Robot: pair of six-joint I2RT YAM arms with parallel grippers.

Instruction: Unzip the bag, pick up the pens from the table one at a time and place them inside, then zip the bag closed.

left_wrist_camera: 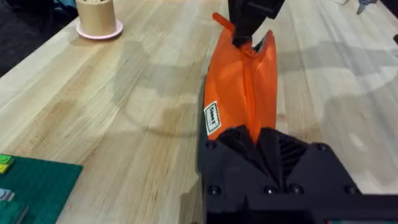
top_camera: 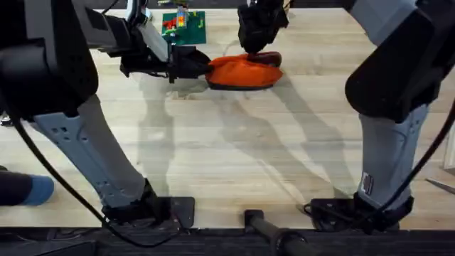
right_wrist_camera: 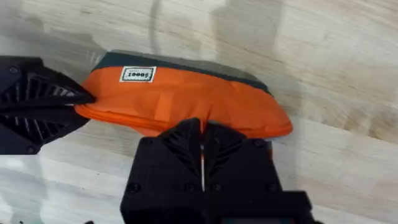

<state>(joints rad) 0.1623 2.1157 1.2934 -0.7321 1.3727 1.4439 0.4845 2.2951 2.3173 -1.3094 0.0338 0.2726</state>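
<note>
Tabletop (top_camera: 234, 156); bag (top_camera: 242, 72) between both arms' fingers (right_wrist_camera: 180, 146)

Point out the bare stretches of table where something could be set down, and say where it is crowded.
Free: the wide strip of table between the bag and the two arm bases. Crowded: the far middle, where the left gripper clamps the bag's end, the right gripper pinches its top, and a green mat lies just behind.

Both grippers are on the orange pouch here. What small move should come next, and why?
Probably the right gripper, closed at the zipper line, slides along the bag while the left gripper pins the opposite end. No pens are visible on the table, so this is likely zipping.
</note>
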